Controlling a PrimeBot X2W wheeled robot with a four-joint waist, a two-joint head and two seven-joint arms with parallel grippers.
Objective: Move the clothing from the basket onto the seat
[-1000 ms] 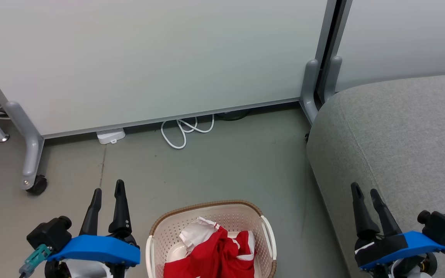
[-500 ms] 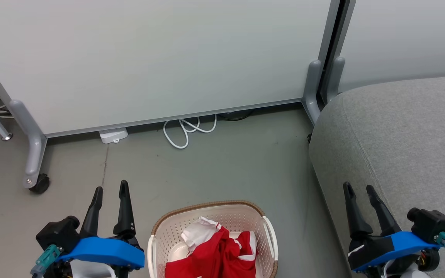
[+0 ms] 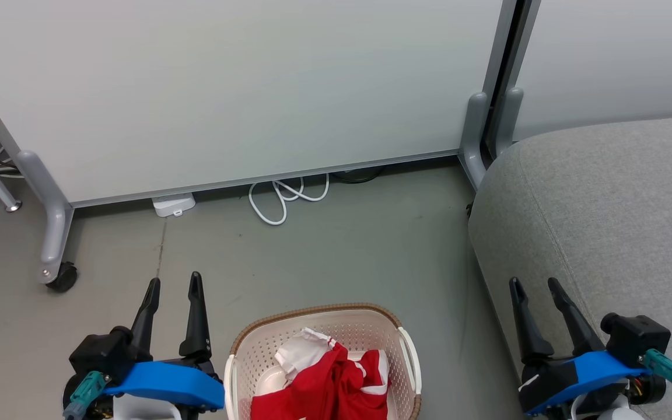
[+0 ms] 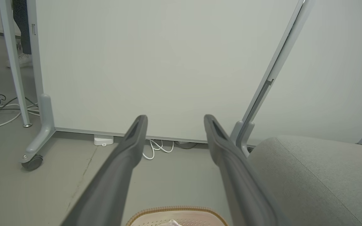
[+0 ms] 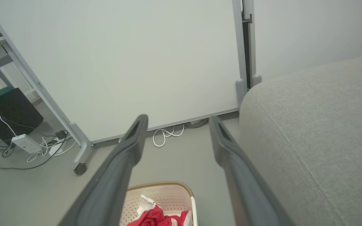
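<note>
Nearest, the cream-white perforated plastic basket with a brown woven-look rim [image 3: 312, 311] sits on the grey floor [image 3: 371, 256], holding crumpled bright red clothing with white trim [image 3: 324, 391]. Beside it the left fingers [image 3: 197, 321] stand spread and empty. The right fingers [image 3: 524, 321], likewise released, show against the edge of the large light-grey fabric seat [image 3: 604, 204]. Beyond, a white cable [image 3: 280, 201] lies looped under a pale wheeled partition panel [image 3: 225, 87].

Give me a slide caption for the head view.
The left gripper and right gripper stand open either side of the basket holding red clothing, grey seat at right.
</note>
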